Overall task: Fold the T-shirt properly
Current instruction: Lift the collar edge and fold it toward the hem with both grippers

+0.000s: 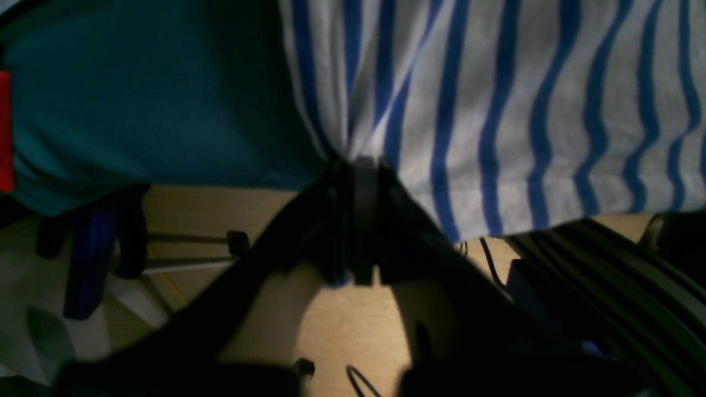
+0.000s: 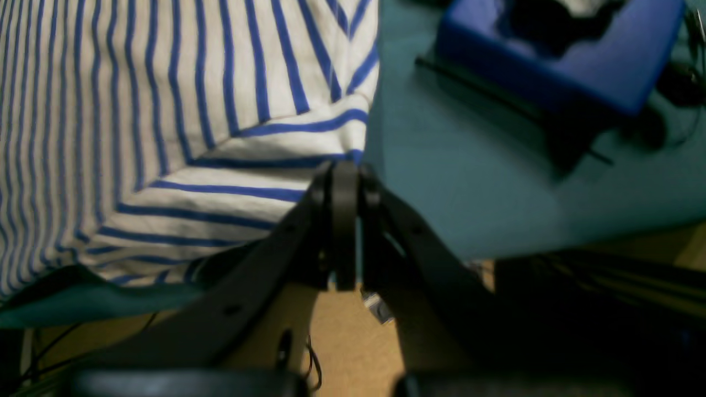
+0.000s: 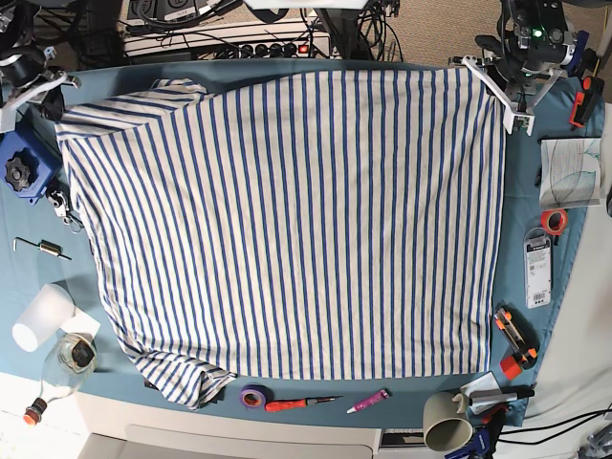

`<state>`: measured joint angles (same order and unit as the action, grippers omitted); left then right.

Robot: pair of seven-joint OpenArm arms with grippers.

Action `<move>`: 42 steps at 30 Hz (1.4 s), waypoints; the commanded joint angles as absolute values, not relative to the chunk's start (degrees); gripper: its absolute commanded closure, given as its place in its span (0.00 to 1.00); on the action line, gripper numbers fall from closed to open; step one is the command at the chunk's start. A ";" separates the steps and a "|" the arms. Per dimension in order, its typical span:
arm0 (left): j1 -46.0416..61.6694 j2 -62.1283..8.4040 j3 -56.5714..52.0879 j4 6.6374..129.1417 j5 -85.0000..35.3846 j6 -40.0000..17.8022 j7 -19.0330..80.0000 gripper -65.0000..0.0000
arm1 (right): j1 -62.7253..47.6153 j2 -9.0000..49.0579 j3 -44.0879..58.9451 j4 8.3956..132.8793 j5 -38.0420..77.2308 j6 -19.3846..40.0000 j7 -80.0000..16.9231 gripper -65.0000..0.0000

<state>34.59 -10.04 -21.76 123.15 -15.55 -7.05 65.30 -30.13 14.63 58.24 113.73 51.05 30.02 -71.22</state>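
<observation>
One T-shirt (image 3: 287, 229) is spread flat over most of the teal surface (image 3: 559, 316), its blue stripes running from the far edge to the near edge in the base view. Its long axis cannot be told for certain; one sleeve is seen at the near left corner and another at the far left, so the neck end appears turned toward the base view's left.

Two hands are at the shirt's far corners. The left hand (image 1: 361, 165) is pressed together on the hem at the far right corner, with the cloth bunched between its fingers (image 1: 364, 220). The right hand (image 2: 345, 168) is pinching the edge of the far left sleeve.

Around the shirt, smaller things are laid: one blue block (image 3: 21, 170) at the left, one white cup (image 3: 40, 317), one grey mug (image 3: 448, 419) at the near edge, two tape rolls (image 3: 252, 396) and one pink marker (image 3: 368, 401).
</observation>
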 commanded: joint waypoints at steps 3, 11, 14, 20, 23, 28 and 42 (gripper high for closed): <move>36.97 -10.52 -21.98 125.80 -15.00 -7.55 65.84 1.00 | -30.50 14.06 61.84 114.67 53.58 29.30 -70.81 1.00; 41.41 -10.52 -26.46 132.16 -15.62 -7.62 61.95 1.00 | -31.42 12.91 64.23 114.72 56.16 29.56 -71.11 1.00; 41.08 -10.52 -27.18 132.16 -18.79 -10.59 60.51 1.00 | -31.20 12.95 64.18 114.72 56.05 29.61 -68.88 1.00; 39.64 -10.50 -27.18 132.14 -21.06 -12.75 58.41 1.00 | -29.10 13.32 64.07 114.72 55.40 29.41 -69.17 1.00; 38.11 -10.50 -27.18 132.00 -21.04 -12.75 57.32 1.00 | -27.77 13.34 64.07 114.69 53.21 27.94 -68.99 1.00; 36.27 -10.52 -27.18 131.96 -20.97 -12.75 56.18 1.00 | -26.79 13.37 63.90 114.69 51.53 27.51 -68.53 1.00; 32.23 -14.52 -27.18 126.32 -18.31 -12.75 54.37 1.00 | -21.28 16.99 49.17 114.65 31.77 23.24 -61.69 1.00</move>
